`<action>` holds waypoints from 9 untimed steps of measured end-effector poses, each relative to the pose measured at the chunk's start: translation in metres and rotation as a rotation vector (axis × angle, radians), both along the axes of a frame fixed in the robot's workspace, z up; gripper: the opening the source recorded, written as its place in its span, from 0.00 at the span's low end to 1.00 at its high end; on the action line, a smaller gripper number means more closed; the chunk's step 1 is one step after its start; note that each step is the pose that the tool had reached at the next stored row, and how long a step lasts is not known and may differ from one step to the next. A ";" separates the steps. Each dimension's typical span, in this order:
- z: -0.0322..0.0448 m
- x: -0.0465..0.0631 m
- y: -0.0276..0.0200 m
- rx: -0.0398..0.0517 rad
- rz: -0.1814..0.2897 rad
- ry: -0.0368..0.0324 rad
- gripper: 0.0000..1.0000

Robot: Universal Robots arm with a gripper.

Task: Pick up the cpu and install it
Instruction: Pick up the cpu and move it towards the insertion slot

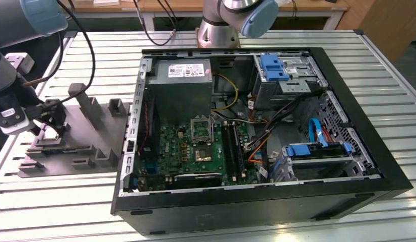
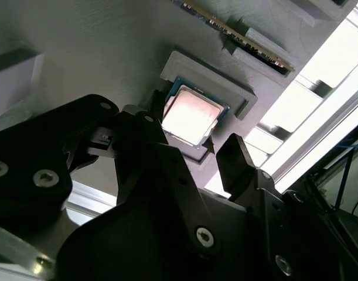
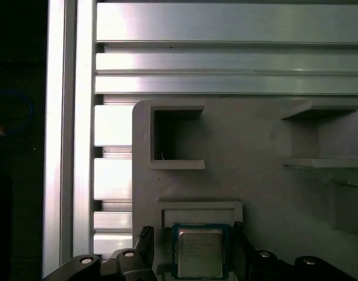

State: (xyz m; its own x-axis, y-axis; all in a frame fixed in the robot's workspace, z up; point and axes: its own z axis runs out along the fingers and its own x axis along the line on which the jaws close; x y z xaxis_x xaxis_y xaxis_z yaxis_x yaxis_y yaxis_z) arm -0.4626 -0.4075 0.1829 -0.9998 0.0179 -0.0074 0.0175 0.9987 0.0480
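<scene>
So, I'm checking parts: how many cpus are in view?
1. The cpu lies in a pocket of the grey fixture, between the fingers of the open gripper. Another may hide in the case.

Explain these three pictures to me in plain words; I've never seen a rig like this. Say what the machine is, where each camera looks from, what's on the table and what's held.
The machine is one jointed robot arm standing on a slatted metal table. Its end carries a two-fingered gripper.

The exterior view comes from a camera off the arm that looks over the whole scene. Both wrist views come from cameras riding on the arm, looking past the gripper.

On the table lie an opened computer case with its motherboard exposed, and a grey fixture with blocks and pockets. The cpu, a small silver square chip, sits in one of those pockets.

The open fingers stand on either side of the chip. It rests in its pocket, so nothing is held.
</scene>
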 end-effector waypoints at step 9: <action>-0.0004 0.000 -0.0002 0.0000 -0.002 -0.0001 0.62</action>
State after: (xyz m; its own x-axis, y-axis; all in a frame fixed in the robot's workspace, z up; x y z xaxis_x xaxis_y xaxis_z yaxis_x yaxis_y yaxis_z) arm -0.4625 -0.4077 0.1824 -0.9998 0.0198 -0.0074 0.0194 0.9987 0.0480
